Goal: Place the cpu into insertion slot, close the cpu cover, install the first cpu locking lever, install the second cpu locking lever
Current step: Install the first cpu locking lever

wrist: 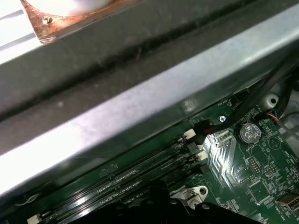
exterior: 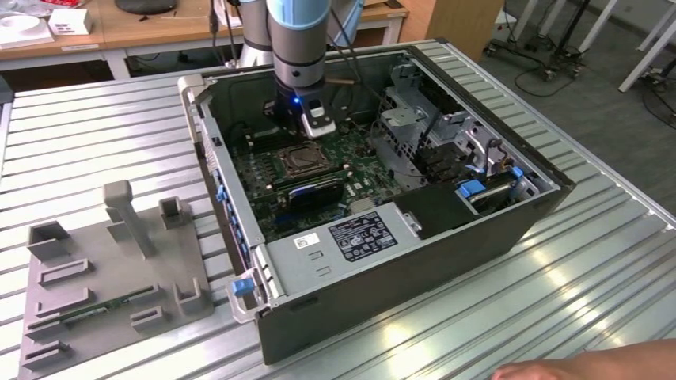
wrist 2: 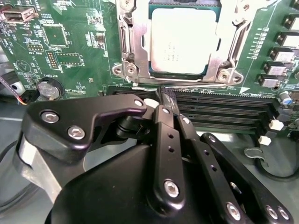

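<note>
The cpu [wrist 2: 184, 39], with its dull silver top, lies in the insertion slot [wrist 2: 154, 72] on the green board. The cpu cover [wrist 2: 125, 42] is a silver frame lying flat around the chip. A thin metal lever rod [wrist 2: 205, 84] runs along the socket edge nearest the fingers. My gripper [wrist 2: 166, 95] is shut, its black fingers [wrist 2: 161, 121] pressed together with the tips just beside that edge, above the long black memory slots [wrist 2: 224, 105]; I see nothing between them. In the exterior view the gripper [exterior: 317, 131] hangs inside the open computer case, right behind the socket [exterior: 301, 161].
The case's metal wall [wrist: 140, 107] stands close to the arm. A grey drive cage [exterior: 412, 119] and a power supply [exterior: 359, 233] fill the case's other side. A grey fixture [exterior: 106, 269] lies on the ribbed table [exterior: 591, 261]. A person's hand [exterior: 591, 368] rests at the front edge.
</note>
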{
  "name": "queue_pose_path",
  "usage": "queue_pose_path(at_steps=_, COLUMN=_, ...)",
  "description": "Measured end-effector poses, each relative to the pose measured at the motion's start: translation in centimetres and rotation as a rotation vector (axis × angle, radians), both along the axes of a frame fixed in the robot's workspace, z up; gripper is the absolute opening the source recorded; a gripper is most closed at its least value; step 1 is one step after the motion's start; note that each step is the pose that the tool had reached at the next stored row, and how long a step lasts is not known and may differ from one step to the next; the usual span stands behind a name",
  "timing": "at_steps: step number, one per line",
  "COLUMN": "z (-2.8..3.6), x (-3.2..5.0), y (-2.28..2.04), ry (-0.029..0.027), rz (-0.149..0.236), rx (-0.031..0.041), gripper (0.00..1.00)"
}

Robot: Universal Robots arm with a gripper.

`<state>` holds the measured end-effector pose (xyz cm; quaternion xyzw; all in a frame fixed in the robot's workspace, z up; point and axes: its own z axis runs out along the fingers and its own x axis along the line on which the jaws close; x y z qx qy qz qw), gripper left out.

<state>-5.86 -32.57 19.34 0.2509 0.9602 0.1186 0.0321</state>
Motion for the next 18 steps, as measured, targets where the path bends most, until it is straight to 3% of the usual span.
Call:
queue_pose_path(at_steps=4, z=-0.07, x=0.05, y=0.00, ry=0.0001, rz=0.000, rx=-0.0066, gripper=0.11)
queue_pose_path(at_steps=9, z=-0.04, x=0.05, y=0.04, ry=0.0001, rz=0.000, rx=-0.0080, gripper=0.11)
queue_pose_path(at_steps=18, z=0.88, x=0.02, y=0.16, ry=-0.0001, rz=0.000, rx=-0.0084, gripper=0.11)
